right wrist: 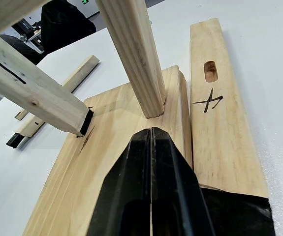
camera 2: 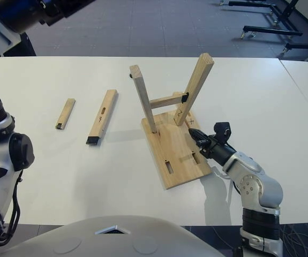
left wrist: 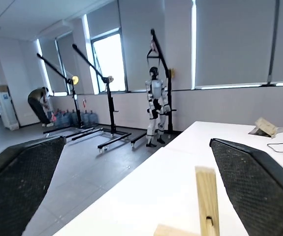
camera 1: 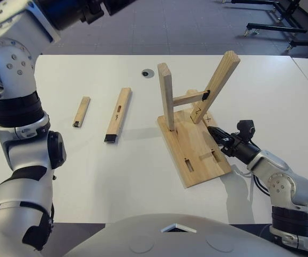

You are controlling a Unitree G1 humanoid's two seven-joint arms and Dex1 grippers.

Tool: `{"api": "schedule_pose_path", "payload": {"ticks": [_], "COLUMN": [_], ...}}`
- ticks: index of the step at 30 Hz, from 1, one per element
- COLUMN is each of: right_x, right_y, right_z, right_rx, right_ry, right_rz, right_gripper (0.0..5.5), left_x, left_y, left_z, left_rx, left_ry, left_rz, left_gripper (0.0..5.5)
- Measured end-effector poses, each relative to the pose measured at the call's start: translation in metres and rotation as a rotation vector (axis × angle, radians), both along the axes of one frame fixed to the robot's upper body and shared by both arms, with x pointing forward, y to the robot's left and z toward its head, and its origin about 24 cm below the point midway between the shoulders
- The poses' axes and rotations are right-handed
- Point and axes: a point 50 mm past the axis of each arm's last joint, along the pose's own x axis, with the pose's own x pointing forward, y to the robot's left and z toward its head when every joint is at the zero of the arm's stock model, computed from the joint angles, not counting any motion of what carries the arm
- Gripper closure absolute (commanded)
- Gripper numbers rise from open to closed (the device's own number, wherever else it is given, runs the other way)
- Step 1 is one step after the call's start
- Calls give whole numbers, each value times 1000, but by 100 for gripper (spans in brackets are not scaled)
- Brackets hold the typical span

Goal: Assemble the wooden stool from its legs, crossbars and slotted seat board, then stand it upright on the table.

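right pincer [camera 1: 215, 131] pressed together, nothing in it, tips low over the seat board [camera 1: 196, 155], just short of the foot of the leaning leg [camera 1: 218, 83]. flat beside it lies a spare leg [right wrist: 225, 113] w/ slot & x mark. beyond it: crossbar [camera 1: 188, 98], then upright leg [camera 1: 167, 96]. guess: light, stiff, dry pine, not slippery, but joints look loose, so pinch a leg mid-shaft across flat faces & take the board by its edge. well off to its left, a loose leg [camera 1: 118, 114] & short crossbar [camera 1: 81, 111] on the white table [camera 1: 89, 176]. left pincer [left wrist: 139, 187] spread wide, held up above the table. grey floor & wheeled stands [camera 1: 271, 27] behind.
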Motion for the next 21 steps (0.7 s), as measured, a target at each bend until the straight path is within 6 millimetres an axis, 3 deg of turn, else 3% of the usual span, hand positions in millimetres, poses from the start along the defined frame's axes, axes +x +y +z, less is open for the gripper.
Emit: {"api": "schedule_pose_path", "payload": {"ticks": [2, 4, 6, 9, 12, 17, 21], "right_x": [-1, -1, -2, -2, 2, 12, 13], "right_y": [5, 10, 14, 17, 25, 49, 59], "right_z": [-2, -4, -7, -10, -13, -10, -11], "right_rx": [2, -4, -11, -6, -4, 21, 37], "right_ry": [11, 19, 30, 38, 44, 18, 17], "right_rz": [33, 56, 72, 73, 65, 66, 64], "right_gripper": [550, 550, 550, 550, 550, 550, 550], "left_x": [1, 1, 0, -2, 9, 27, 12], "left_y": [2, 2, 1, -1, -4, -32, -71], "left_z": [-15, -15, -4, 30, 40, 46, 47], "left_rx": [25, 20, -3, -50, -116, -147, -112], "left_ry": [27, 26, -4, -94, -62, -12, -74], "left_rz": [19, 18, 16, 20, 108, 357, 367], "left_gripper": [13, 13, 13, 13, 13, 13, 13]}}
